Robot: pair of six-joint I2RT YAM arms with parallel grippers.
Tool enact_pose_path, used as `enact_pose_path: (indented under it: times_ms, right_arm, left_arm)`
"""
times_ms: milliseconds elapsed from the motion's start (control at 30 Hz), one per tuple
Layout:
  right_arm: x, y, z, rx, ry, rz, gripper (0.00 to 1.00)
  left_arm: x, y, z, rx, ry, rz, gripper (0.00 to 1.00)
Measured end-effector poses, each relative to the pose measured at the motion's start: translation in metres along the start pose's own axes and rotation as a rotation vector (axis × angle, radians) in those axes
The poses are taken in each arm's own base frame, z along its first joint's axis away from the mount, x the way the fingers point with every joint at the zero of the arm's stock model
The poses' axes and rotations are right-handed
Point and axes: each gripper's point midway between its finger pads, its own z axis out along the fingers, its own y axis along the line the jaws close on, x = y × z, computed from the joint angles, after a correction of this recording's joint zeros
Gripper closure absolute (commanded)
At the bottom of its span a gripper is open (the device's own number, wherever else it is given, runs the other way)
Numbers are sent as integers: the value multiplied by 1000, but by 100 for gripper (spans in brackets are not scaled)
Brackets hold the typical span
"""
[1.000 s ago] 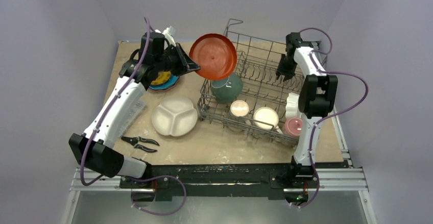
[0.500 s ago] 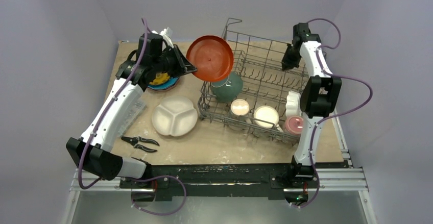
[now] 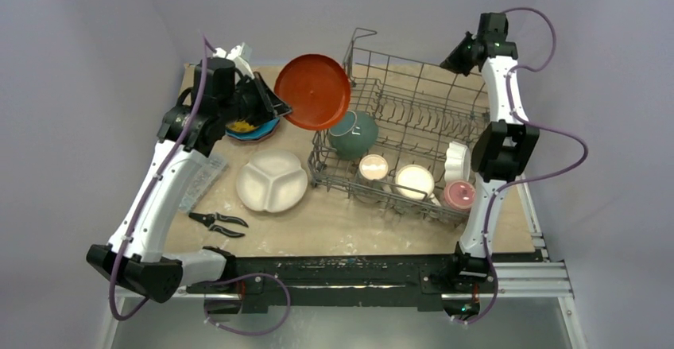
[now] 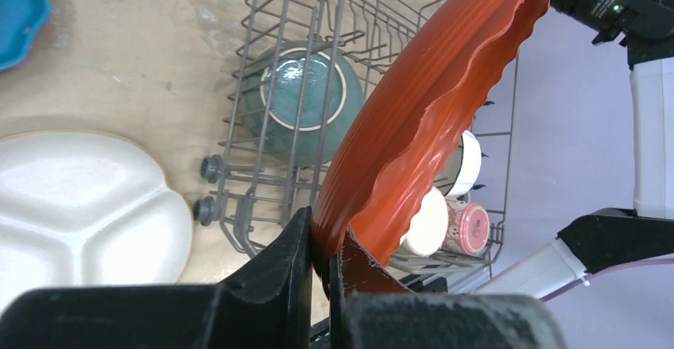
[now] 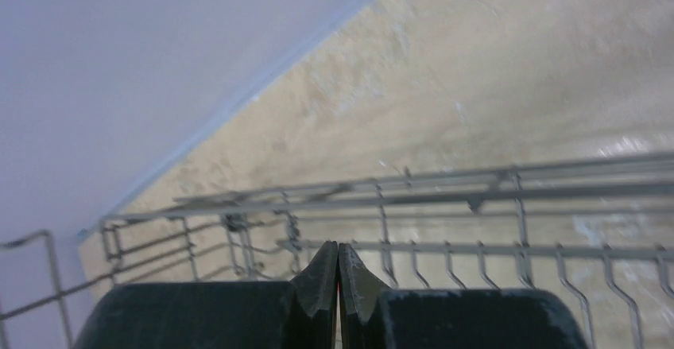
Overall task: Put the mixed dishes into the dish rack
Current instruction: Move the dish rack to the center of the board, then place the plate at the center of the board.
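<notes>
My left gripper (image 3: 278, 110) (image 4: 326, 246) is shut on the rim of an orange plate (image 3: 313, 91) (image 4: 429, 102), held tilted in the air at the left end of the grey wire dish rack (image 3: 421, 106) (image 4: 274, 87). Inside the rack sit a teal bowl (image 3: 354, 134) (image 4: 302, 110), two cream mugs (image 3: 373, 168) (image 3: 414, 182), a pink mug (image 3: 458, 195) and a white dish (image 3: 456, 160). A white divided plate (image 3: 272, 180) (image 4: 79, 198) lies on the table left of the rack. My right gripper (image 3: 455, 61) (image 5: 338, 273) is shut and empty, raised above the rack's far right corner (image 5: 445, 198).
A blue plate with a smaller yellow plate on it (image 3: 253, 126) lies under my left wrist. Black-handled pliers (image 3: 218, 223) and a clear plastic box (image 3: 200, 180) lie near the left arm. Walls close in the table at the back and on both sides.
The right gripper closed and rose from inside the rack to above its far right corner. The left gripper drew the orange plate slightly left and turned it.
</notes>
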Motion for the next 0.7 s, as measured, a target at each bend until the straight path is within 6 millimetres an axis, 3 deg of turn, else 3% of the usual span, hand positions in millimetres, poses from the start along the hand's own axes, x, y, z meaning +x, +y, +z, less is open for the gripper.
enact_pose_path:
  times_ms: [133,233,300,433,600,700]
  right_arm:
    - [31,-26,0,91,93,-59,70]
    - [68,-52,-12,170,189,-112,61]
    - [82,-59,-17,194,229,-150,58]
    - [94,-55,-26,192,253,-224,56]
    - [99,-40,-51,160,238,-273,52]
    - [93,-33,-62,145,214,-296,47]
  left_arm:
    - [-6,10,-10,-29,-31,15,100]
    - [-8,17,-10,-43,-37,17,100]
    - [-9,22,-8,-56,-36,7,100]
    - [-19,47,-3,-135,-47,-57,100]
    - [-34,113,-3,-357,-81,-183,99]
    - [-37,139,2,-431,-76,-226,96]
